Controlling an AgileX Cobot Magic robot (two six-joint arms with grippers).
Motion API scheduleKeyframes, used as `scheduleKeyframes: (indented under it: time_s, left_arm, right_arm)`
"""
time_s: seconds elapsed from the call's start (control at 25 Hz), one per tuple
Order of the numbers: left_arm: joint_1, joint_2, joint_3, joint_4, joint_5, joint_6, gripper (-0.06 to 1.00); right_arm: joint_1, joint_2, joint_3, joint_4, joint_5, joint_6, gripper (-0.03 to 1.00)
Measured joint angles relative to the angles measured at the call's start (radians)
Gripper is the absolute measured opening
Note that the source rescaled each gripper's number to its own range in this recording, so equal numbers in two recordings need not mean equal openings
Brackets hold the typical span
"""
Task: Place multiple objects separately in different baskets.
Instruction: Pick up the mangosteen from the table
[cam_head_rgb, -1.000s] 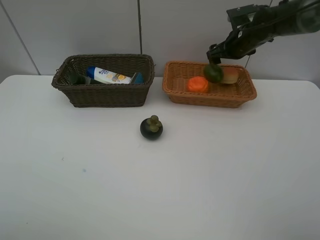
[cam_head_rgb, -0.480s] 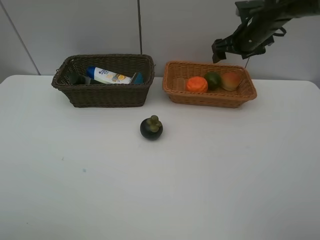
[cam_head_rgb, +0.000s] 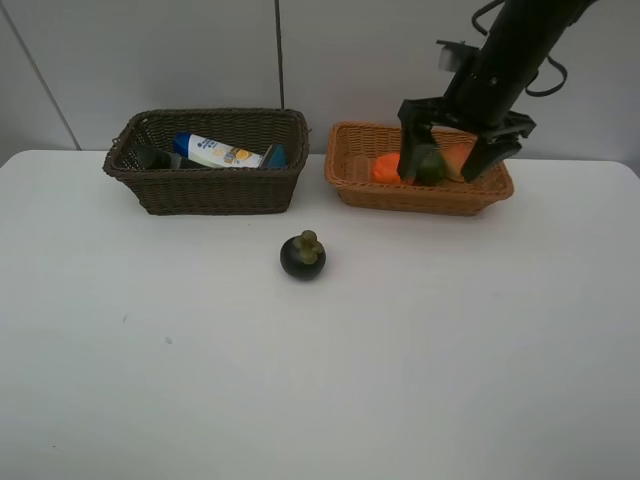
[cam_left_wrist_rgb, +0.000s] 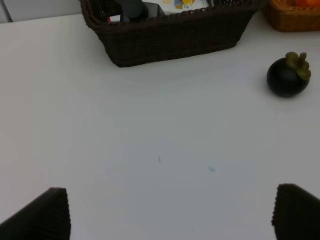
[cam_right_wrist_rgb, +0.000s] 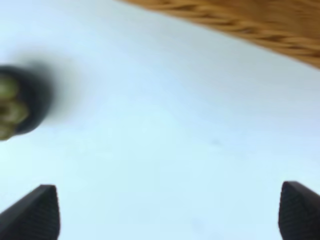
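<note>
The dark purple mangosteen stands alone on the white table, in front of the gap between the two baskets. It also shows in the left wrist view as the mangosteen and, blurred, in the right wrist view as the mangosteen. The light orange-tan basket holds the orange, the green citrus and the partly hidden peach. My right gripper hangs open over that basket's front, holding nothing. The dark brown basket holds the white blue-capped bottle and darker items. My left gripper is open over bare table.
A pale wall stands directly behind both baskets. The table's far edge runs behind the baskets. The tan basket's woven wall fills the top of the right wrist view. The dark basket's wall lies ahead of the left gripper.
The green citrus left the right gripper and now lies in the tan basket. The right arm swung down and forward to the basket's front side, fingers spread. The left arm has not moved.
</note>
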Motion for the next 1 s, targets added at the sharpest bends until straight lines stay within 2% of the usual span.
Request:
scheduleKeyframes:
  time_s: [0.32, 0.44, 0.68, 1.0]
  left_arm:
    - [0.0, 0.0, 0.0, 0.0, 0.0, 0.0, 0.99]
    - [0.0, 0.0, 0.0, 0.0, 0.0, 0.0, 0.99]
    - [0.0, 0.0, 0.0, 0.0, 0.0, 0.0, 0.99]
    - [0.0, 0.0, 0.0, 0.0, 0.0, 0.0, 0.99]
  right_arm:
    - [0.258, 0.012, 0.0, 0.001, -0.044, -0.002, 0.91]
    - [0.318, 0.043, 0.0, -0.011, -0.081, -0.004, 0.91]
    - [0.347, 0.119, 0.0, -0.075, -0.187, -0.021, 0.91]
    - [0.347, 0.177, 0.0, -0.085, -0.327, -0.063, 0.91]
